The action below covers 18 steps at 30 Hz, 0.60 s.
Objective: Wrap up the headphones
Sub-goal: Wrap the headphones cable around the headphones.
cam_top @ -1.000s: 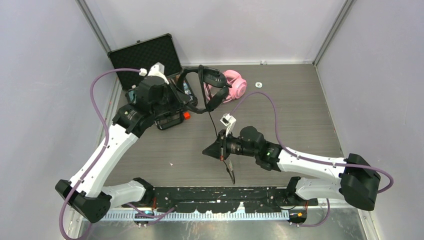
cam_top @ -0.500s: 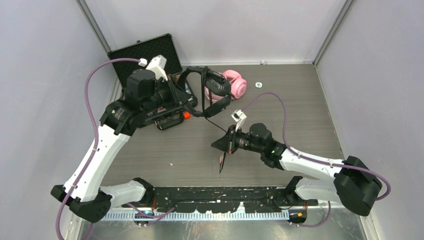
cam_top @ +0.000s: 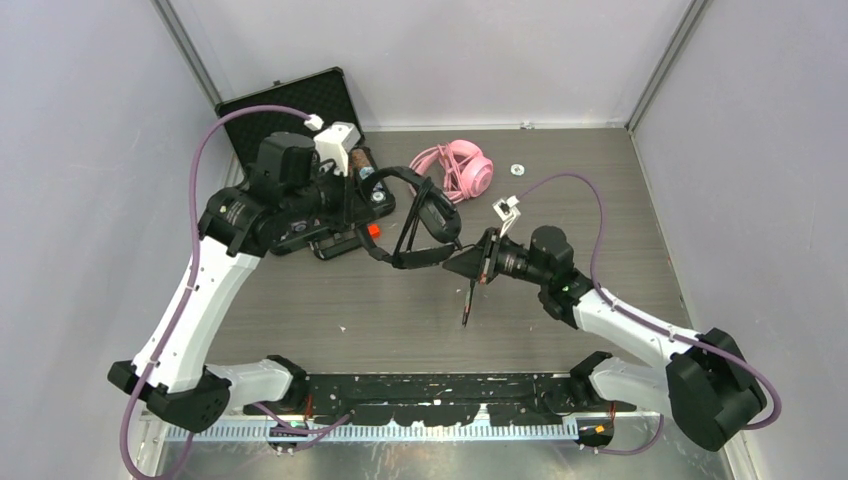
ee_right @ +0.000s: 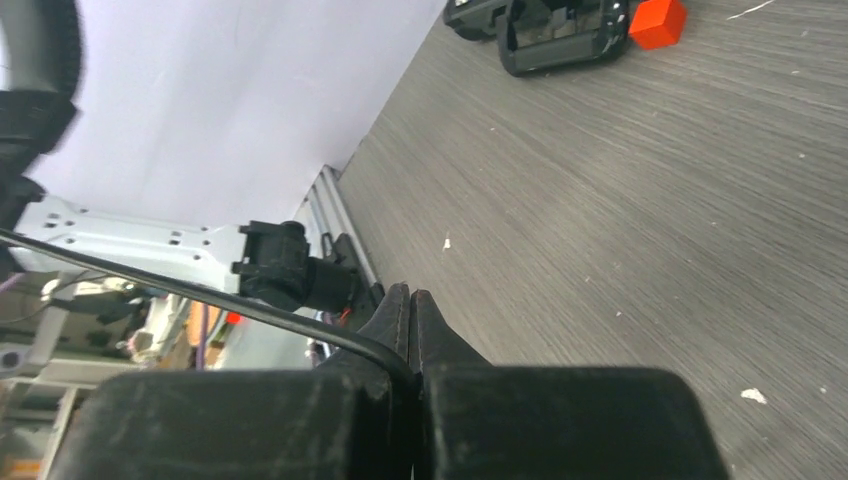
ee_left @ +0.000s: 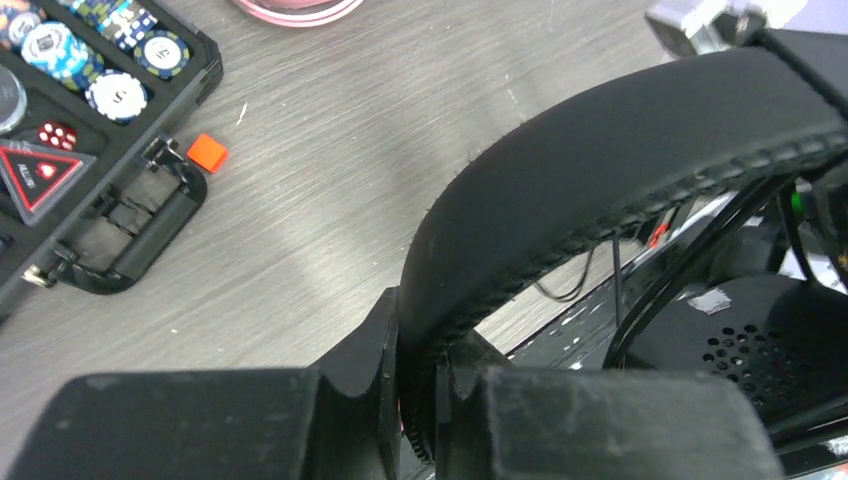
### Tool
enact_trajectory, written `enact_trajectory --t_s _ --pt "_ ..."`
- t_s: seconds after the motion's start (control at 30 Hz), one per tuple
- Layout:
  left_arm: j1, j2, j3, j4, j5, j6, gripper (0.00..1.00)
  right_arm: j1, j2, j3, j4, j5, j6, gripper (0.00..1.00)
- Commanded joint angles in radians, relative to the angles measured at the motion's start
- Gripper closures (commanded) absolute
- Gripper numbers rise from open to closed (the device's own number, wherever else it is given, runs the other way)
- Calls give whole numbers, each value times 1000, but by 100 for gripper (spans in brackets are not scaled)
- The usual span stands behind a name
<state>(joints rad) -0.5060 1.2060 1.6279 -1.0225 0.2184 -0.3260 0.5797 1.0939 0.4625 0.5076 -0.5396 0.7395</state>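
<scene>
Left end effector (ee_left: 418,372): fingers clamped together on the padded headband of the black headset (cam_top: 432,215), which is held off the worktop (cam_top: 610,215), just ahead of the fingers.

Right end effector (ee_right: 410,305): fingers pressed together on the thin black cable (ee_right: 200,297). The cable enters the pinch from the left. The free tail with its plug (cam_top: 467,306) hangs below the fingers.

The two end effectors are near each other, with the black headset between them.

Progress (judged): wrapping of the black headset is under way. In the left wrist view, thin strands cross below the headband, but I cannot count the turns. The hanging tail is not yet wound.

The pink headset (cam_top: 468,170) lies on the worktop beyond the right end effector, apart from both, and its pink cable shows wound around it. It looks already wrapped, so about half of the task or more is done.
</scene>
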Motion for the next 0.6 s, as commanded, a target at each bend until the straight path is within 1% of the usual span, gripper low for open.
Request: enact_trajectory --t_s 0.0,0.1,0.2,0.3,0.37,0.43,0.47,0.57 --pt "5 -12 52 -96 156 210 100 -79 29 94 -106 -141 63 99" --pt "5 -9 23 -122 181 319 100 -84 29 150 -178 -205 77 100" --pt "4 3 4 -168 195 478 100 -86 36 191 -199 -291 123 100" --pt "3 2 -41 -185 201 599 100 -86 49 195 -131 -373 210 99" --pt "2 -9 -76 -184 253 698 100 -86 58 178 -56 -406 272 96" --pt "-6 -16 -107 -183 307 803 100 -83 72 167 -27 -433 293 94" --pt "-11 -17 -116 -181 319 849 100 -83 83 165 -25 -452 300 95" --pt "-14 10 -103 -185 322 926 100 -79 112 171 2 -491 347 98"
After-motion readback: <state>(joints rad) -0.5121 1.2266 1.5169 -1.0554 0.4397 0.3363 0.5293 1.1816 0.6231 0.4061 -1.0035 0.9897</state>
